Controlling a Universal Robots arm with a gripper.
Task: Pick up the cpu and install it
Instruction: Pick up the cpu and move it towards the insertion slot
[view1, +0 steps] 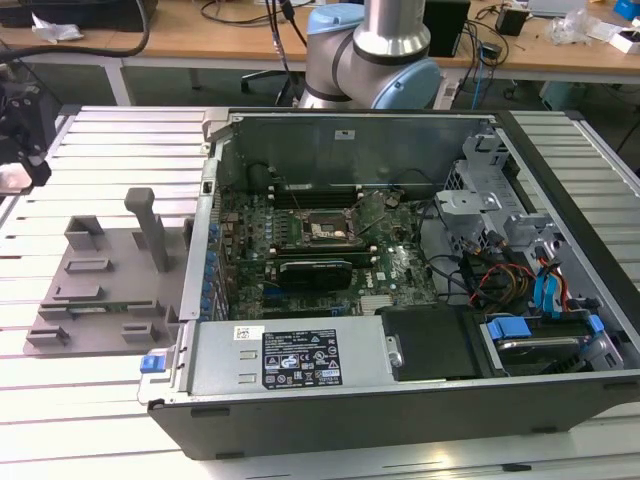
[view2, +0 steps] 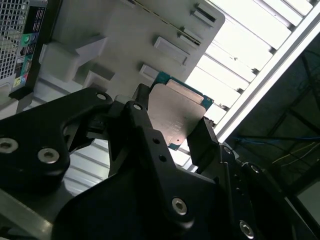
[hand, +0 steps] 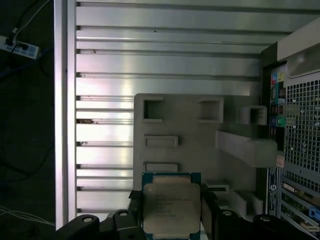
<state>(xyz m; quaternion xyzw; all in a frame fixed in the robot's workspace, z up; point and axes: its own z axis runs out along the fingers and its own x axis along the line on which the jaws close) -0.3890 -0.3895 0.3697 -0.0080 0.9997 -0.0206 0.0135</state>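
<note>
The cpu (hand: 171, 210) is clamped by opposite edges in the gripper (hand: 171, 200), over the grey tray (hand: 190, 125). It is judged light, rigid and fragile underneath; only the edges should be held.

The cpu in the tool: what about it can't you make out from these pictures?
Underside of the cpu: turned away in both wrist views.
Its edge nearest the tool: cut by the frame in the first wrist view, behind the tool in the second wrist view.
Whether it touches the grey tray: the cpu covers that spot.
Pins of the socket, exterior view: too small.
</note>
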